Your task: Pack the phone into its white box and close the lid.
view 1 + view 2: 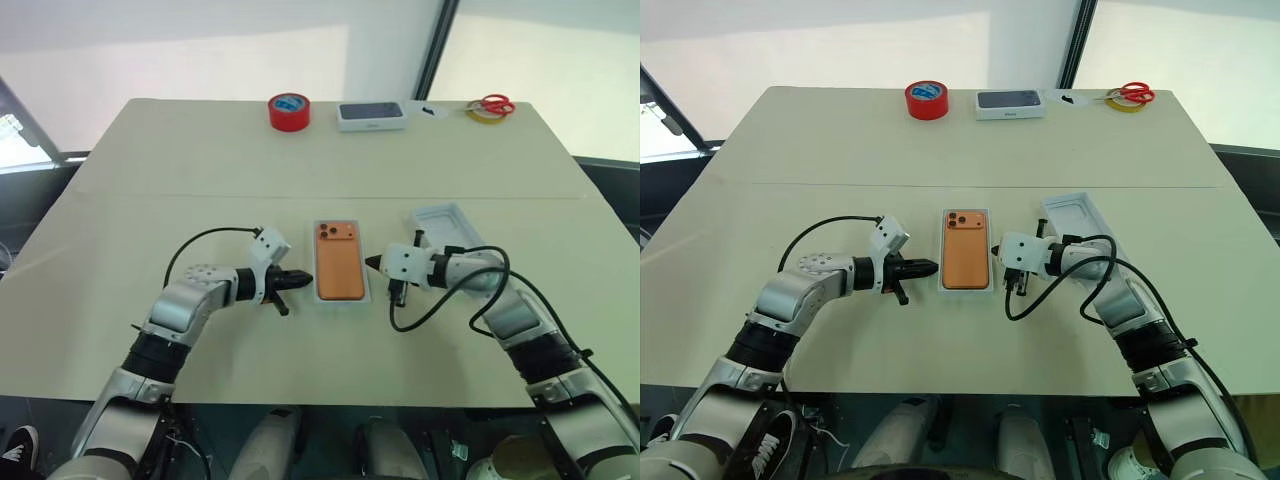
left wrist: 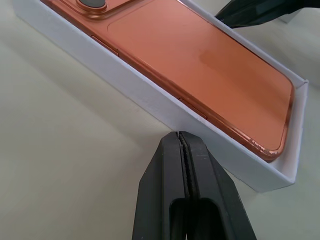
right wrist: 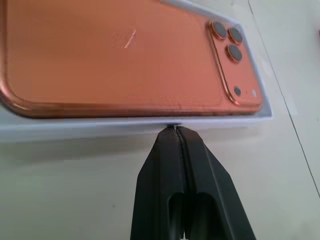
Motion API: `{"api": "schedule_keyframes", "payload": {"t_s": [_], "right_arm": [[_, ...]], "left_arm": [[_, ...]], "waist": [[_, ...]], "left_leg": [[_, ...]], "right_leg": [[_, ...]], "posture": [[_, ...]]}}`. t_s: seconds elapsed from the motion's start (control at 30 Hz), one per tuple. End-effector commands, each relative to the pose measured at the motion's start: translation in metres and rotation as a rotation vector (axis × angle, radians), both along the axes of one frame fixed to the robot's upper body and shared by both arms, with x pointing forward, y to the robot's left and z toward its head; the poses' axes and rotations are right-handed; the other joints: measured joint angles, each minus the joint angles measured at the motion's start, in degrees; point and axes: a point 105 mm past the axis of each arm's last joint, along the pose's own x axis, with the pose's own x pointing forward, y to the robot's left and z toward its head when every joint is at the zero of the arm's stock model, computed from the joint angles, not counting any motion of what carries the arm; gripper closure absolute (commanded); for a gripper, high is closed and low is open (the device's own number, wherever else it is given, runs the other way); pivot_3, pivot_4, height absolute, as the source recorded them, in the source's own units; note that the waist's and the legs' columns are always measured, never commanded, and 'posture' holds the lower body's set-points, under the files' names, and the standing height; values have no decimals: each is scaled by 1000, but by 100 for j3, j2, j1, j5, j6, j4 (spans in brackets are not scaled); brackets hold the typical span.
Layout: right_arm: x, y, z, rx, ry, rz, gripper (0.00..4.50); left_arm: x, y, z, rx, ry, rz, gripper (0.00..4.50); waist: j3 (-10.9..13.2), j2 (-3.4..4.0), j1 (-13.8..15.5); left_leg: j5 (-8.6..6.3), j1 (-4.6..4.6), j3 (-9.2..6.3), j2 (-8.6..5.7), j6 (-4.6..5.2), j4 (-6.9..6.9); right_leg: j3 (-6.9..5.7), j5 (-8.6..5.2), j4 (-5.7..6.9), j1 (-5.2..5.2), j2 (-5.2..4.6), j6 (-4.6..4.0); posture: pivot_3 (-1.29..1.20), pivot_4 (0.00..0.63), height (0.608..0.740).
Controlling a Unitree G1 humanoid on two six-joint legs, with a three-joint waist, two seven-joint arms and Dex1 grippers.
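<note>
The phone (image 1: 340, 262) was seen lying face down in the white box (image 1: 318, 296) at mid-counter (image 1: 150, 180), so the packing step was judged done and the lid step next.

On the left, the left tool (image 1: 304, 279) was clenched on nothing, its tip set at the box's left long wall; in the left wrist view the closed fingers (image 2: 172, 170) met that wall (image 2: 125, 80) just below the phone's edge, though true contact could not be told. In the middle, the phone filled the tray, camera bump at the far end. On the right, the right tool (image 1: 372, 264) was likewise clenched and empty, its tip at the box's right wall. Further right, the lid (image 1: 445, 222) lay open side up beside the right arm, apart from the box.

The two tips were judged to be squaring or steadying the box. The next move would call for a tool to be released, the lid to be grasped, turned over and lowered squarely over the box.
</note>
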Motion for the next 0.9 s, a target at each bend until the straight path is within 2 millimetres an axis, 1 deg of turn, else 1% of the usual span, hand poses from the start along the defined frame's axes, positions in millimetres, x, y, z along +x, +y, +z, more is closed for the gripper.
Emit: {"api": "schedule_keyframes", "payload": {"t_s": [0.03,0.17,0.4,0.5,0.6,0.63,0.67,0.7,0.77,0.9], "right_arm": [[0,-10,15,-37,-52,11,4500],[-5,-27,15,-57,-41,-17,4500],[-26,-53,4,-94,36,-58,4500],[-29,-56,5,-87,39,-77,4500],[-33,-55,7,-80,42,-74,4500],[-41,-54,4,-44,147,-73,4500],[-49,-52,2,-43,187,-53,4500],[-49,-52,3,-53,166,-58,4500],[-38,-56,6,-69,99,-105,4500],[-33,-59,7,-93,54,-117,4500]], "left_arm": [[-1,-21,0,-25,-6,-77,4466],[5,-40,3,-43,-31,-105,4466],[5,-72,4,-40,-67,-195,4466],[7,-80,2,-37,-68,-209,4466],[8,-85,1,-37,-65,-224,4466],[9,-86,1,-37,-67,-226,4466],[10,-86,1,-37,-70,-224,4466],[10,-87,1,-37,-72,-227,4466],[11,-88,2,-45,-66,-225,4466],[9,-88,1,-40,-72,-232,4466]], "waist": [[0,1,15],[0,0,25],[0,0,2],[1,0,-1],[0,0,-1],[0,1,2],[0,1,4],[0,1,9],[0,1,-9],[0,1,-7]], "left_leg": [[0,0,0,-1,0,2],[-1,-2,-1,-7,3,10],[-2,-4,-2,-8,5,14],[-5,-5,-4,-8,9,26],[-11,-9,-5,-8,18,45],[-14,-11,-5,-8,22,51],[-17,-16,-6,-8,27,58],[-20,-18,-6,-8,31,62],[-23,-24,-7,-8,35,70],[-24,-25,-6,-10,36,72]], "right_leg": [[-2,0,0,1,-1,0],[-5,0,-1,6,-6,0],[-7,0,-1,7,-7,2],[-10,0,-1,14,-7,2],[-13,-1,-1,20,-7,2],[-15,-1,-1,21,-6,2],[-15,-1,-1,22,-6,2],[-17,-1,-1,23,-6,3],[-20,-1,-2,24,-6,4],[-19,-2,-2,23,-8,3]], "posture": [[0,150,736],[0,150,736],[0,150,736],[0,150,736],[0,150,736],[0,150,736],[0,150,736],[0,150,736],[0,150,736],[0,150,736]]}}
